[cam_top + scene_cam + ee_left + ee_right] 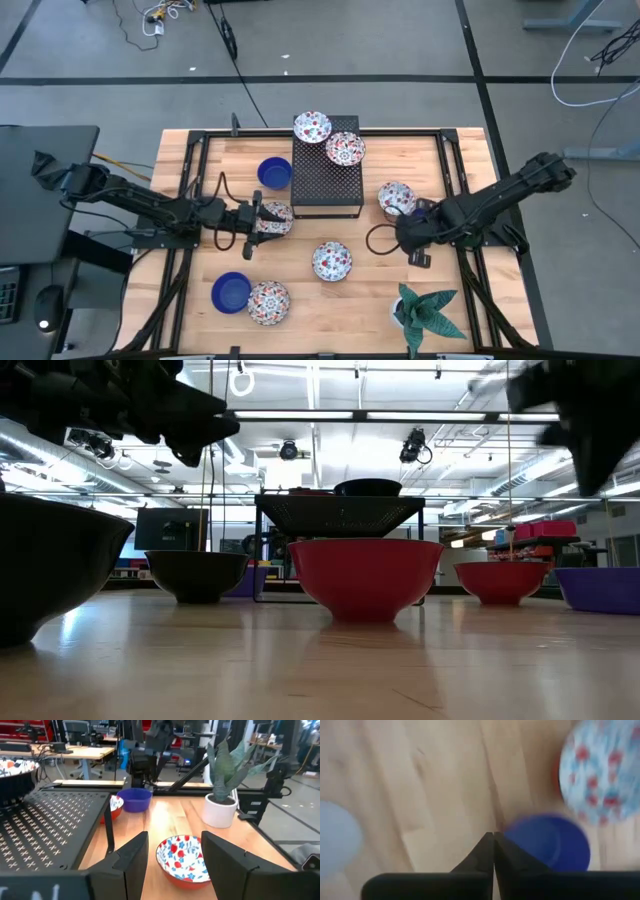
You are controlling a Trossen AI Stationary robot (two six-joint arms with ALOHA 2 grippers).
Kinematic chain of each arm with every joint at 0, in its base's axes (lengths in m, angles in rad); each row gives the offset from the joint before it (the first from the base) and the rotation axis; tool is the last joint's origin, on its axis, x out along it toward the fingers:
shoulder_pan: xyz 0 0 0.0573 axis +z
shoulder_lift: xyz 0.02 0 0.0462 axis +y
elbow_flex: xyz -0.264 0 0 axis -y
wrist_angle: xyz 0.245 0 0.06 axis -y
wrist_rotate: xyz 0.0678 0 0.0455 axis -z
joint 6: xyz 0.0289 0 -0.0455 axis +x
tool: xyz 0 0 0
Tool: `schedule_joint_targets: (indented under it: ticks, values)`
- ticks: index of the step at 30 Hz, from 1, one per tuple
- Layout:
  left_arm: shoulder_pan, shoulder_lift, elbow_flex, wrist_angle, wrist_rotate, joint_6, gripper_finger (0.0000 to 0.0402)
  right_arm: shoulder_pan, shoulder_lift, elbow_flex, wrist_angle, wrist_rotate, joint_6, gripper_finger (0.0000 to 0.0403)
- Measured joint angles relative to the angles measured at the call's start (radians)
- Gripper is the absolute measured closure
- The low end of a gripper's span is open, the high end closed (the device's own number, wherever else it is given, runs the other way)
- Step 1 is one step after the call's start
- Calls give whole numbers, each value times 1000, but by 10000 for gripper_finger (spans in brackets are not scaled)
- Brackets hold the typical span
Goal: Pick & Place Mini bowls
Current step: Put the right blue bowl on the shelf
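Note:
My left gripper (260,217) (174,840) is open and hangs above a floral mini bowl (277,218) (197,574) standing on the table by the black riser's near left corner. Past its fingers a second floral bowl (182,860) (331,261) sits mid-table. My right gripper (407,240) (493,837) is shut and hovers over the table right of centre, beside a blue bowl (551,844) (135,800) that the arm hides in the high view. A floral bowl (397,198) (600,770) stands just beyond it. Two floral bowls (312,127) (345,149) rest on the riser.
The black perforated riser (325,185) stands at the table's far middle, with a blue bowl (274,173) to its left. A blue bowl (232,292) and a floral bowl (268,302) sit near the near edge. A potted plant (428,312) occupies the near right corner.

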State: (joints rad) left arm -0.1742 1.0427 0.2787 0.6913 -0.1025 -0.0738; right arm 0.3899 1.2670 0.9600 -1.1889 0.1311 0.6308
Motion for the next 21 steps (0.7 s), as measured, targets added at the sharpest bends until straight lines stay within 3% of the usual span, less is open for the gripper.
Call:
schedule_joint_targets:
  ticks: [12, 16, 21]
  values:
    - [0, 0, 0, 3, -1, -1, 213, -4, -40, -261, 162, -36, 21, 238]
    - [0, 0, 0, 4, 1, 4, 213, -4, -39, -310, 213, -15, 40, 230]
    - [0, 0, 0, 4, 1, 4, 213, -4, -38, -356, 260, -8, 42, 267]
